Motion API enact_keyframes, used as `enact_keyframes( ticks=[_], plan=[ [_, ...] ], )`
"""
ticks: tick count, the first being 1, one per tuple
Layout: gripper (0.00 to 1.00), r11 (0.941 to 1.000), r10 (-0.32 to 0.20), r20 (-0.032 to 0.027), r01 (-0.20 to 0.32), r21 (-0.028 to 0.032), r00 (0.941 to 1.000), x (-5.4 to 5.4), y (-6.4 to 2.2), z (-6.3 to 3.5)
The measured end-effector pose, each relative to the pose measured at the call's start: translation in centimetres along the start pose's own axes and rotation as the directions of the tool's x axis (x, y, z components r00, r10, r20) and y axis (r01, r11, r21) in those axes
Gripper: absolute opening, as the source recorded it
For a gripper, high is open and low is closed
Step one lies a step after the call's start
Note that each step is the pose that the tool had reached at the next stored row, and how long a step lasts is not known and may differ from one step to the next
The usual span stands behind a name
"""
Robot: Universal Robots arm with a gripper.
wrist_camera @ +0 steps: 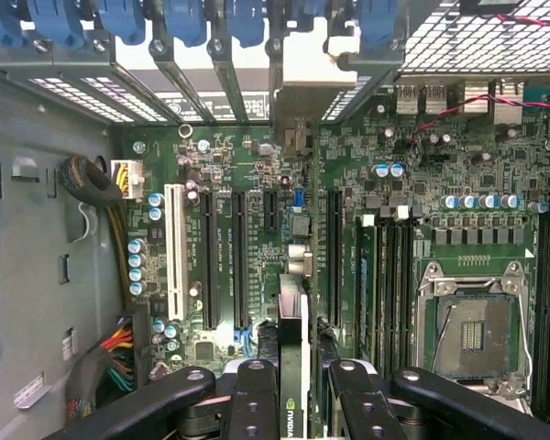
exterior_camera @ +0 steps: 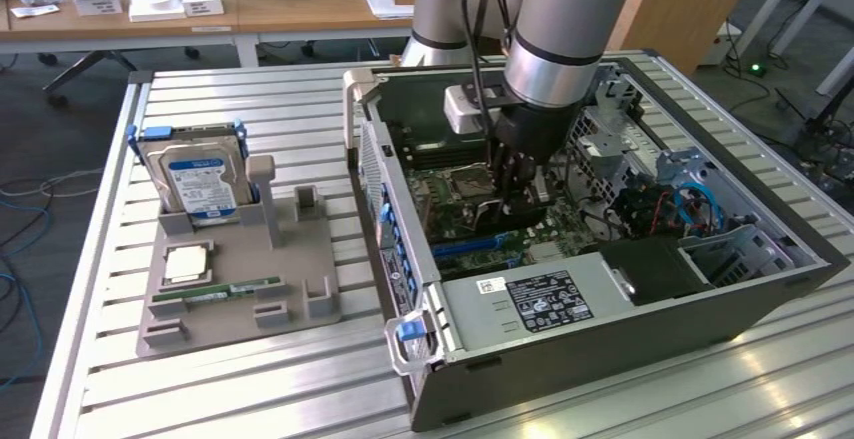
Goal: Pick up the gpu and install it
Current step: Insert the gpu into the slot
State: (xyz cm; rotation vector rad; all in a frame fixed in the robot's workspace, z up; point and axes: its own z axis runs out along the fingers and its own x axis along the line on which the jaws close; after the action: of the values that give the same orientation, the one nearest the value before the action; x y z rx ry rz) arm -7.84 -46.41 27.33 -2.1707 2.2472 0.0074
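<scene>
The jaws point(wrist_camera: 293, 390) are narrowed onto the gpu point(wrist_camera: 293, 321), gripping it edge-on by its upper rim so its thin green-and-black edge runs out ahead of the fingers point(wrist_camera: 255, 403). The arm reaches down into the open computer case point(exterior_camera: 747, 289). The card hangs above the motherboard point(wrist_camera: 257, 165), a few slots away from the CPU socket point(wrist_camera: 467, 321).

The step in hand looks like lining up for seating. Judged from the wrist view, the card sits between two long black slots, the one beside the CPU socket point(wrist_camera: 335, 257) and one farther off point(wrist_camera: 241, 257), and is not clearly over either. To seat well, the card's edge should run parallel to the chosen slot and stand square above it, with its end bracket facing the row of blue clips point(wrist_camera: 183, 18).

Room is tight: capacitors point(wrist_camera: 156, 206) and a cable bundle point(wrist_camera: 92, 183) lie beyond the white slot point(wrist_camera: 174, 252), far from the socket, and the case wall closes in past the clips. Straight above the slots the way is open.
</scene>
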Motion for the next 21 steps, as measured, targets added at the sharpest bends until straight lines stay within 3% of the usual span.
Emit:
enact_keyframes(
  ticks=[21],
  plan=[
    [0.26,1.0,0.0,0.0001,0.0,0.0001,1.0,0.04,0.85,0.78]
  ],
)
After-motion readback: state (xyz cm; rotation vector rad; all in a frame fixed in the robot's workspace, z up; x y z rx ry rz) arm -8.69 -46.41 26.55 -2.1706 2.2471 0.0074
